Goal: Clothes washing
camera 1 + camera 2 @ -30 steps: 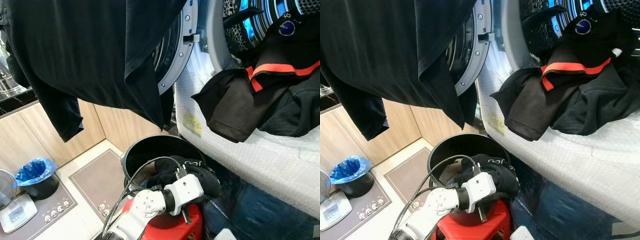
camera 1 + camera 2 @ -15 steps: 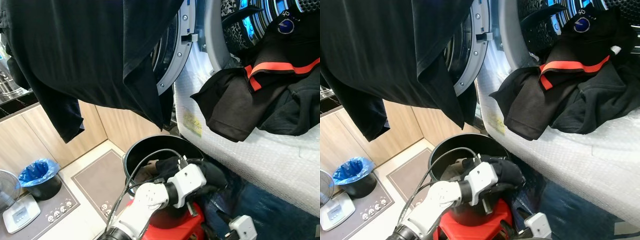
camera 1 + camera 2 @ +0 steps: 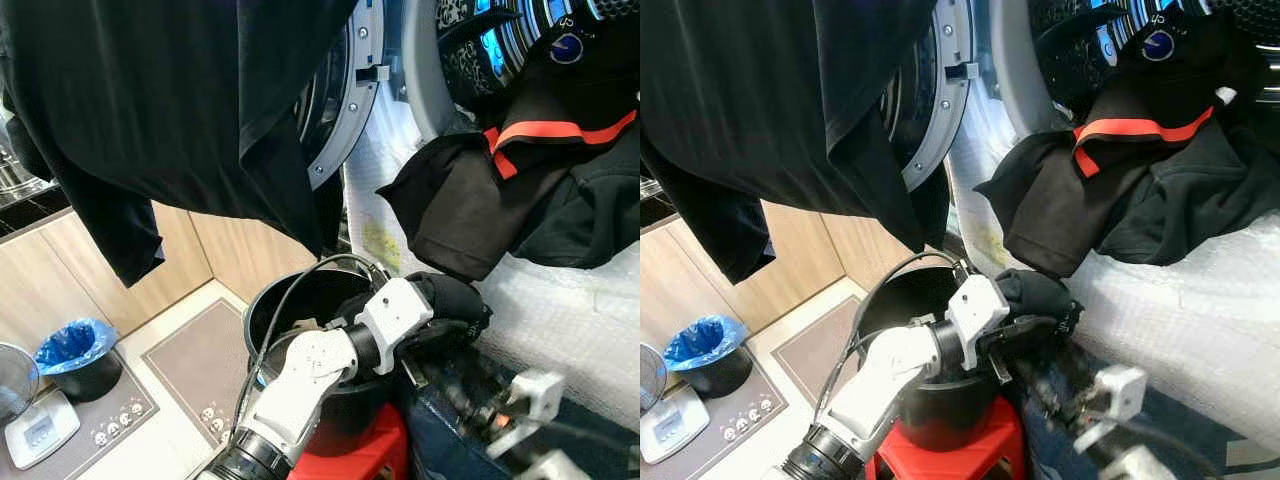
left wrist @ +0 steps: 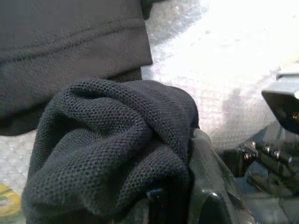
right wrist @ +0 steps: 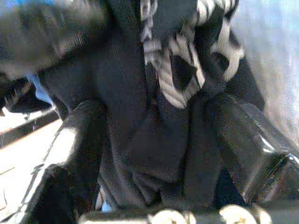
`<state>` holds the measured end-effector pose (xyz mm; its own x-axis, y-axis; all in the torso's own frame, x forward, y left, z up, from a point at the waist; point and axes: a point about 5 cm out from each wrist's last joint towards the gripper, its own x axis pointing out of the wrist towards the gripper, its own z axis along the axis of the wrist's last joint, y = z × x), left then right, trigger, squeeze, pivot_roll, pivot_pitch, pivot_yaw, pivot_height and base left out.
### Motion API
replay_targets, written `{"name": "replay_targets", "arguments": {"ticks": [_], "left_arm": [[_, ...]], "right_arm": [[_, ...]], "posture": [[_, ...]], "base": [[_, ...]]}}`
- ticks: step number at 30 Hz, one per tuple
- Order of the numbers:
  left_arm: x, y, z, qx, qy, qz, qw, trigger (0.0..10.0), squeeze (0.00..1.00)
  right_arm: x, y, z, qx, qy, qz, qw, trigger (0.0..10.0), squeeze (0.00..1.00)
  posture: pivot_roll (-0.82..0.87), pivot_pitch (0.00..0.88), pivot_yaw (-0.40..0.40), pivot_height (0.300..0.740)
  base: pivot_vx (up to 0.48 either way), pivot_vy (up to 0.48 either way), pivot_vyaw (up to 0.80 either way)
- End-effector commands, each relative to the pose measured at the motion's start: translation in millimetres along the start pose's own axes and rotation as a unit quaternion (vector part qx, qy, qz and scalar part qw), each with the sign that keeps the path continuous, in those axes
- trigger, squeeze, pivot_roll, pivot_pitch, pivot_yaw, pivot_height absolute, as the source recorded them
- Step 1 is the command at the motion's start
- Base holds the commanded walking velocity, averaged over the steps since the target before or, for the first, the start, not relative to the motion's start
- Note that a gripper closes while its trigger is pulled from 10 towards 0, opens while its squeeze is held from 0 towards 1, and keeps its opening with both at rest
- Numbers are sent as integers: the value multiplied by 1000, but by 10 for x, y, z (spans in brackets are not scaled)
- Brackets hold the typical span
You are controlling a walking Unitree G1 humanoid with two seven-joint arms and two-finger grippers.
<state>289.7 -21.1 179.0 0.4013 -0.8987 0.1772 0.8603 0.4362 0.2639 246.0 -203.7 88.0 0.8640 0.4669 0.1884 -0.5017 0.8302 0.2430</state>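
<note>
One dark knit garment (image 3: 452, 297) is bunched in the left gripper (image 3: 447, 322), whose black fingers (image 4: 205, 186) are clamped tight on the cloth. It hangs just above the rim of the black bucket (image 3: 296, 305) and close against the bubble-wrapped front of the washing machine (image 3: 560, 320). The bucket stands on a red stool (image 3: 365, 455), just beside the machine.

Above the bucket, a pile of black clothes (image 3: 520, 180) with an orange-red stripe spills out of the machine's drum opening and droops over its front. The machine's round door (image 3: 340, 110) stands open beside that pile, and a large black shirt (image 3: 170, 110) hangs in front of the door, well above the bucket.

Low down beside the bucket, against the machine's dark base, the right gripper (image 5: 154, 154) is open, a fold of dark cloth with white lettering (image 5: 187, 70) between its two fingers; the view is blurred.

Farther from the bucket, on the floor by the wooden cabinets (image 3: 60, 270), sits a small bin with a blue liner (image 3: 72, 350), next to a white scale (image 3: 35, 430) on a grey mat (image 3: 195, 360).
</note>
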Motion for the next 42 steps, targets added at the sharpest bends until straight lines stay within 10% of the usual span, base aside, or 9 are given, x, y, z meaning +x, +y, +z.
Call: {"name": "replay_targets", "arguments": {"ticks": [1, 42], "left_arm": [[44, 64, 197, 13, -36, 7, 999, 10000, 0], [393, 173, 622, 4, -109, 74, 991, 10000, 0]], "right_arm": [[44, 54, 131, -4, -11, 13, 1000, 10000, 0], [641, 556, 32, -46, 11, -72, 996, 10000, 0]], "posture": [[-109, 0, 110, 740], [-84, 0, 106, 740]], "base": [[0, 0, 0], [0, 0, 0]]}}
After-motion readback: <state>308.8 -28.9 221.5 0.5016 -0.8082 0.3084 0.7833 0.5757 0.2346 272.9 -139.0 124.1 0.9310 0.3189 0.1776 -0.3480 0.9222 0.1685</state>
